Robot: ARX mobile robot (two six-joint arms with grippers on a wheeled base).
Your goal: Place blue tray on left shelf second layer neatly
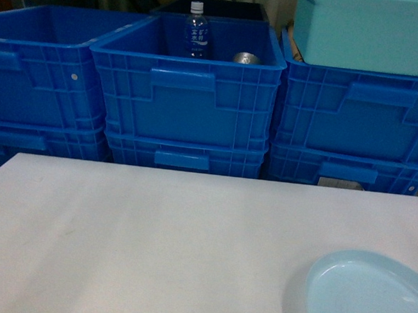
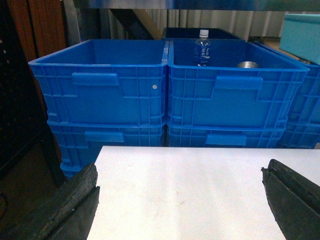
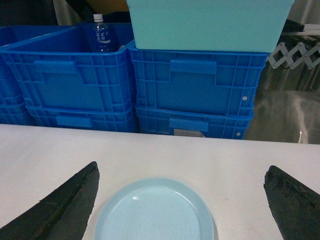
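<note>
Far left, the left gripper hangs over the near-left part of the white table, its two dark fingers spread wide, nothing but bare tabletop between them. The head view shows no arm at all, so only the wrist cameras speak for the grippers.

Behind the table runs a wall of dark-blue crates, stacked two high. The left crate shows nothing inside from here. The middle crate holds a water bottle standing upright, and just right of it a silvery can top peeks over the rim.

Moving right: a turquoise box sits on top of the right-hand crate stack. In the right wrist view, something shiny and metallic stands beyond that stack, with a folding lattice piece above it; what it is cannot be told.

Now the tray: pale blue, flat on the table at its near-right corner, cut by the bottom edge of the head view. The right gripper sits directly over it, fingers wide apart. In the right wrist view the tray lies between the two fingers, closer to the left one, with clear white table before the right one. No finger touches the rim. The tray is not gripped.
</note>
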